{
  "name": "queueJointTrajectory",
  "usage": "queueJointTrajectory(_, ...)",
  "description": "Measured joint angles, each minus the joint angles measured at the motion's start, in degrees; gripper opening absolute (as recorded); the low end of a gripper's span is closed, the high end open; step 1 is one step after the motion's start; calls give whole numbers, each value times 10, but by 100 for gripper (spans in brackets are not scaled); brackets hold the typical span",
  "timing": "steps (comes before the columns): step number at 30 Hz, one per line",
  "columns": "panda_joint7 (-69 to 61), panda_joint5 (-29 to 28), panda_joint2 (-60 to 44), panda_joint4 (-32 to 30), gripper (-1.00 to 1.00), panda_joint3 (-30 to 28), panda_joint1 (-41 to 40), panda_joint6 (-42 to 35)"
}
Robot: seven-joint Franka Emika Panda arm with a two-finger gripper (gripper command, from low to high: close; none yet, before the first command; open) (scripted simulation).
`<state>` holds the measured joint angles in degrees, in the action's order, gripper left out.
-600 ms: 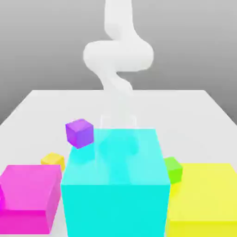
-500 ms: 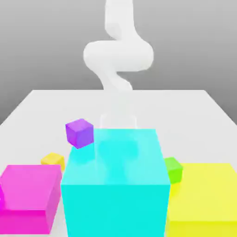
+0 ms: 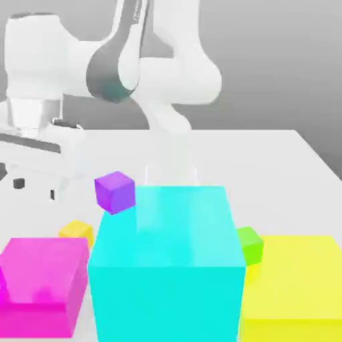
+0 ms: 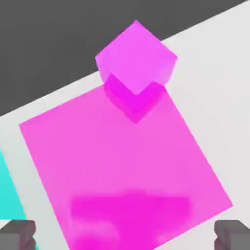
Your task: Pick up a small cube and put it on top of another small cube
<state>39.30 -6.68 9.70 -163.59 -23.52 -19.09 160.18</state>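
The small yellow-orange cube (image 3: 77, 232) sits on the table between the big magenta block (image 3: 43, 280) and the big cyan block (image 3: 167, 267). My gripper (image 3: 35, 188) hangs open above the magenta block, up and toward the exterior view's left of the small cube, holding nothing. In the hand view my open gripper (image 4: 125, 235) looks straight down on the magenta block's top (image 4: 122, 161), with dark fingertips (image 4: 17, 234) wide apart. A small magenta cube (image 4: 136, 58) rests at that block's corner.
A small purple cube (image 3: 115, 192) lies on the cyan block's back left corner. A small green cube (image 3: 249, 244) sits beside the cyan block, on the large yellow block's back left corner. The white table (image 3: 267, 160) stretches back behind the blocks.
The arm's hand has swung toward the exterior view's left and now hangs over the magenta block. None of the cubes or blocks has moved.
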Motion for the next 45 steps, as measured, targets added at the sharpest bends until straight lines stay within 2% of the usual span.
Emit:
queueJointTrajectory(1,-12,-5,-24,-27,0,-7,-5,21)
queueJointTrajectory(3,-44,21,-62,-44,0,-12,0,53)
queueJointTrajectory(6,-117,118,-115,-40,0,11,4,94)
queueJointTrajectory(9,-192,222,-166,-30,0,94,-53,131)
queueJointTrajectory(12,-230,274,-214,-21,0,186,-132,171)
queueJointTrajectory(13,-235,280,-226,-19,-100,205,-149,181)
queueJointTrajectory(18,-233,278,-226,-19,-100,205,-150,180)
queueJointTrajectory(19,-231,276,-232,-18,-100,215,-160,186)
queueJointTrajectory(21,-223,264,-216,-21,-100,195,-144,173)
queueJointTrajectory(26,-130,136,-138,-37,-100,119,-102,113)
queueJointTrajectory(29,-81,67,-89,-47,-100,113,-117,74)
queueJointTrajectory(32,-70,31,-57,-44,-100,105,-144,28)
queueJointTrajectory(35,-97,3,-63,5,-100,95,-161,-41)
queueJointTrajectory(45,-176,-97,-106,210,-100,162,-53,-224)
